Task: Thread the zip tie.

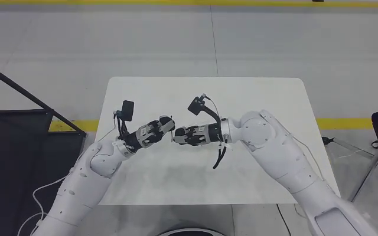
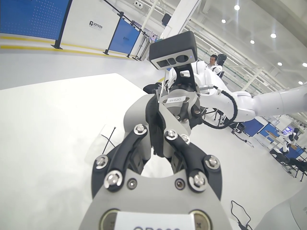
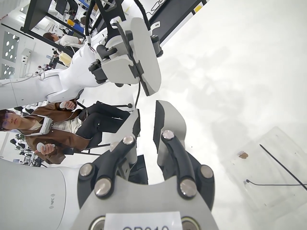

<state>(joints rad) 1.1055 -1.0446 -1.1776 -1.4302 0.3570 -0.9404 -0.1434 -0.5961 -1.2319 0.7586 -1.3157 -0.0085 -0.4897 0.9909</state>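
Left gripper (image 3: 142, 81) clamps the zip tie (image 3: 137, 96) — light, thin, springy, slippery. Right gripper (image 3: 147, 111), fingers narrowly apart, should pinch its free tip.

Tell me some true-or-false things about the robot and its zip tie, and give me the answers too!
1. The left gripper is shut on a thin black zip tie. True.
2. The right gripper is squeezed shut on the zip tie too. False: its fingers stand apart, and the zip tie's free end hangs near them.
3. The two grippers face each other, close together, over the white table. True.
4. A clear bag dangles from one of the arms. False: it lies flat on the table, away from both grippers.
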